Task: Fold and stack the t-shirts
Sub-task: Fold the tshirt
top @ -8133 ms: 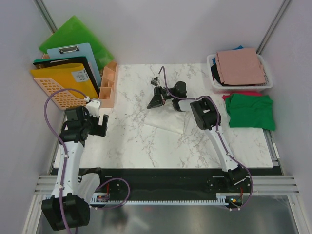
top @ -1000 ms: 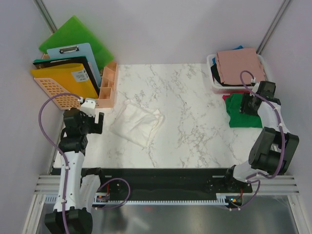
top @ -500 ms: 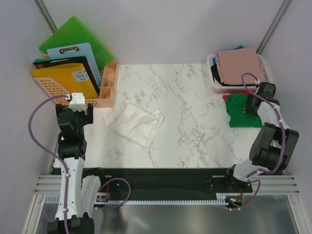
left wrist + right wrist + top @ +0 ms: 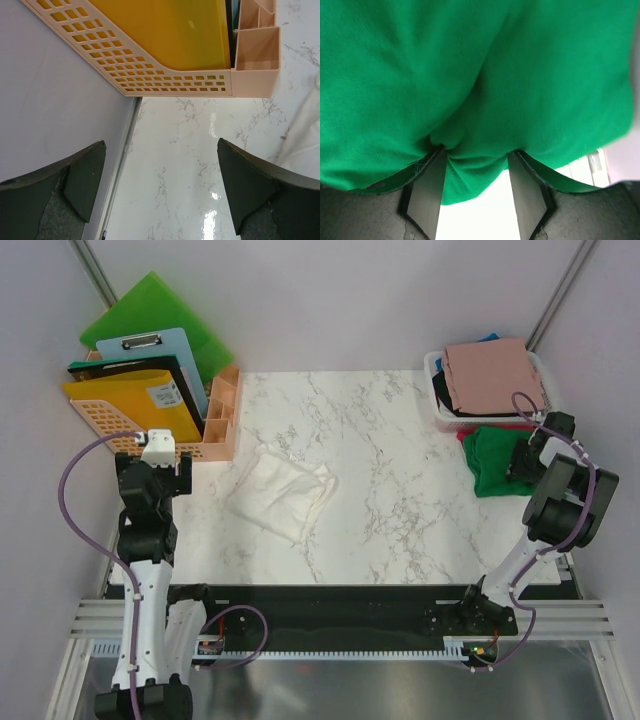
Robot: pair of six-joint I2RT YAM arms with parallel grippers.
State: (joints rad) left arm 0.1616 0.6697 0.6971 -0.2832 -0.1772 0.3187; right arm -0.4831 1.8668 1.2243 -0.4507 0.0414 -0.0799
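Clamping right gripper (image 4: 475, 156) on bunched green t-shirt (image 4: 485, 75); left gripper (image 4: 162, 150) wide open.

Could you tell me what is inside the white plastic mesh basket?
A folded dusty-pink t-shirt on top; black cloth and blue cloth peek out beneath it. Anything deeper is covered.

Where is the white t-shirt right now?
In the top view the cream-white t-shirt lies rumpled on the marble table, left of centre, near the peach organiser.
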